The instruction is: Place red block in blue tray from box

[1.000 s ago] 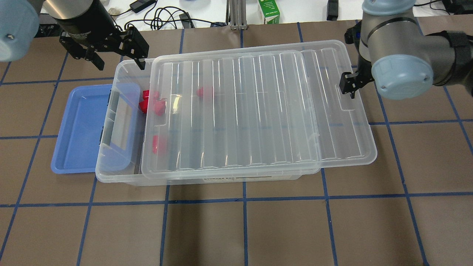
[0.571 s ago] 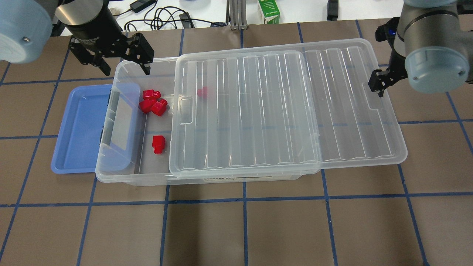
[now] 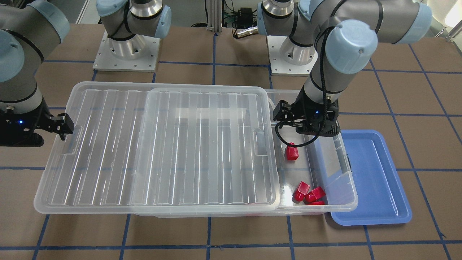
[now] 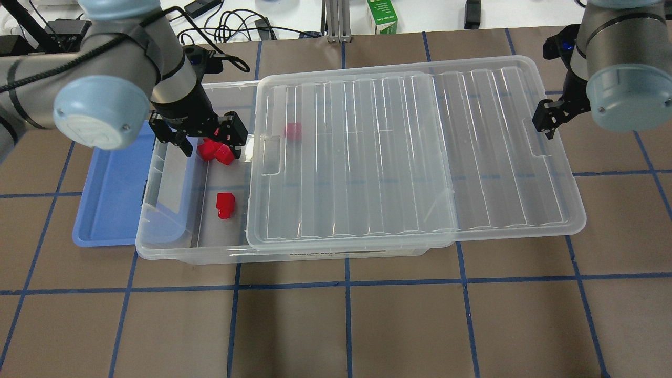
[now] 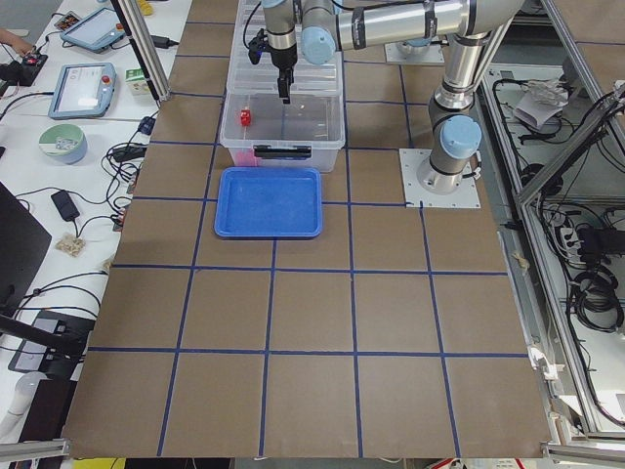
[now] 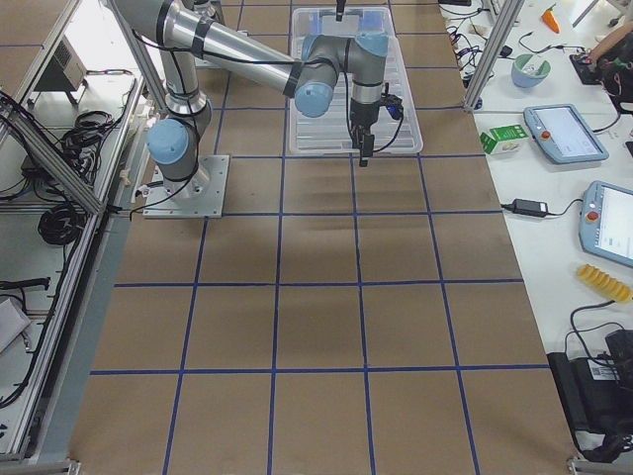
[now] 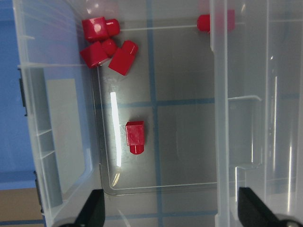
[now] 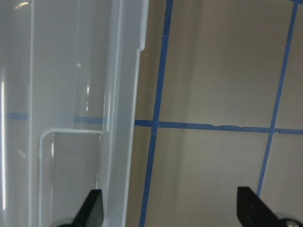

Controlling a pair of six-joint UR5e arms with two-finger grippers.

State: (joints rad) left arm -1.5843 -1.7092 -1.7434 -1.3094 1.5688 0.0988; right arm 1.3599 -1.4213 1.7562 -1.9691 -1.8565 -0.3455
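We see the clear box (image 4: 315,251) lying lengthwise on the brown desk (image 4: 346,325), which is marked with a grid of blue tape. Its ribbed lid (image 4: 409,152) sits offset toward the robot's right, so it overhangs that end of the box and leaves the left end uncovered. In the uncovered part a lone red block (image 4: 226,203) lies flat on the floor of the box, its stub pointing toward the near long wall. Three red blocks (image 7: 106,45) are bunched together, touching one another, in the corner by the far long wall. A fifth red block (image 4: 293,131) lies by that same wall, under the edge of the lid. The blue tray (image 4: 110,199) rests on the desk at the left end of the box, whose end rim overlaps the tray's nearest edge in the overhead view. The left hand (image 4: 210,144) hangs over the uncovered end with its fingers spread wide and holds nothing. From overhead it covers part of the bunch of three, though it sits well above them. The right hand (image 8: 171,210) is at the overhanging end of the lid, beside the handle recess. It too is spread wide, with the lid's end rim just inside one finger and bare desk across the rest of the gap.
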